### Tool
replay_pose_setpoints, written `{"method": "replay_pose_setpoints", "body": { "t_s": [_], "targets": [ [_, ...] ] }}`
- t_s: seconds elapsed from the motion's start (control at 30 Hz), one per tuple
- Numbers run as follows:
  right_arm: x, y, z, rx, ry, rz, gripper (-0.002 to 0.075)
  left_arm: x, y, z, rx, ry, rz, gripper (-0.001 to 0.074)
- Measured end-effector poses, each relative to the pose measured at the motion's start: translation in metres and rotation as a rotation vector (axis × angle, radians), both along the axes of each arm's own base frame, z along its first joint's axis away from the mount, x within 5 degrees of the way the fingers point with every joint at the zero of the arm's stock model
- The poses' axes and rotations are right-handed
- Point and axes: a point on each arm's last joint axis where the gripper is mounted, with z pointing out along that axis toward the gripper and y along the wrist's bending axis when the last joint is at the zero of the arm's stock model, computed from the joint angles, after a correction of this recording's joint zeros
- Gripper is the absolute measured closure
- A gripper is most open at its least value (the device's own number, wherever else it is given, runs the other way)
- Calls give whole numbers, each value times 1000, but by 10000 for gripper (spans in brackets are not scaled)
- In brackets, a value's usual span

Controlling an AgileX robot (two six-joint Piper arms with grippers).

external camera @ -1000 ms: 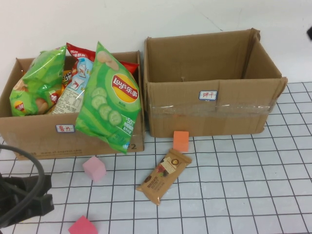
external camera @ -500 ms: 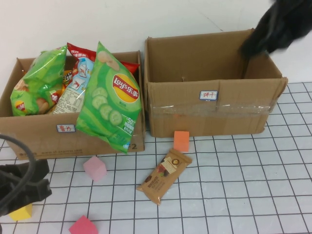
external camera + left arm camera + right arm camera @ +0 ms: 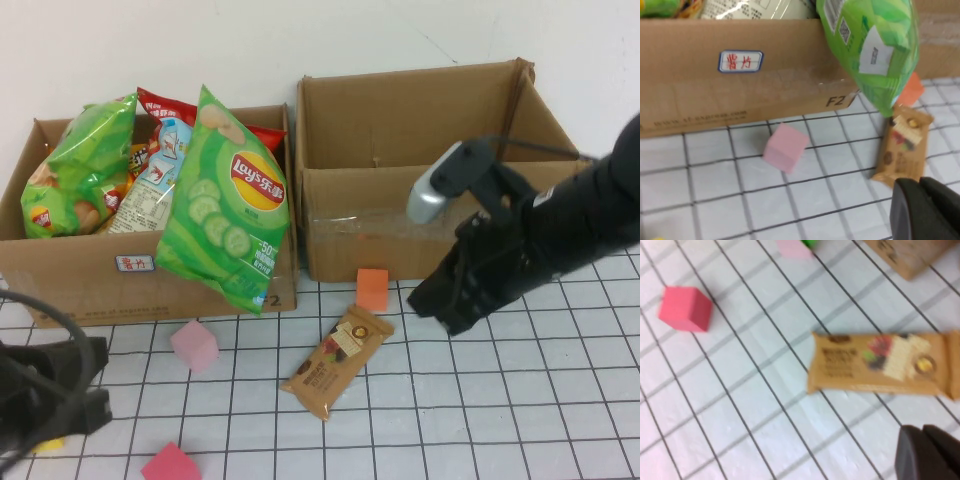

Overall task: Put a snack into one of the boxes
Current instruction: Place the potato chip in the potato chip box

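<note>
Since 0.5 s ago, your right tool (image 3: 450,305) has dropped from above the far right corner of the right box (image 3: 435,240) to hover in front of that box, just right of the snack bar (image 3: 336,362). Its fingers (image 3: 925,452) appear pressed together and hold nothing. Note that the snack bar lies flat on the gridded tabletop (image 3: 500,400), near side of both boxes, apart from the right tool and just near the orange block (image 3: 371,289). Your left tool (image 3: 45,395) hovers well above the near left edge of the tabletop; whether its fingers are spread cannot be told. You can see the left box (image 3: 70,280) packed with chip bags (image 3: 225,210). 2 pink blocks rest in front of it.
</note>
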Motion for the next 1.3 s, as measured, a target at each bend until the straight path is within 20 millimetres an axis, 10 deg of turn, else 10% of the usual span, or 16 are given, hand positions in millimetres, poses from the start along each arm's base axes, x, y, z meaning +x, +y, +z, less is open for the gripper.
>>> {"method": "replay_pose_setpoints", "body": {
  "t_s": [0.57, 0.93, 1.3],
  "targets": [
    [5, 3, -3, 41, -150, 40, 711, -57, 12, 31, 267, -309, -81, 736],
    [7, 6, -16, 49, -84, 50, 340, -81, 18, 34, 225, -315, -19, 736],
    [33, 37, -28, 602, 164, -221, 197, -82, 18, 33, 128, -255, 21, 736]
  ]
}}
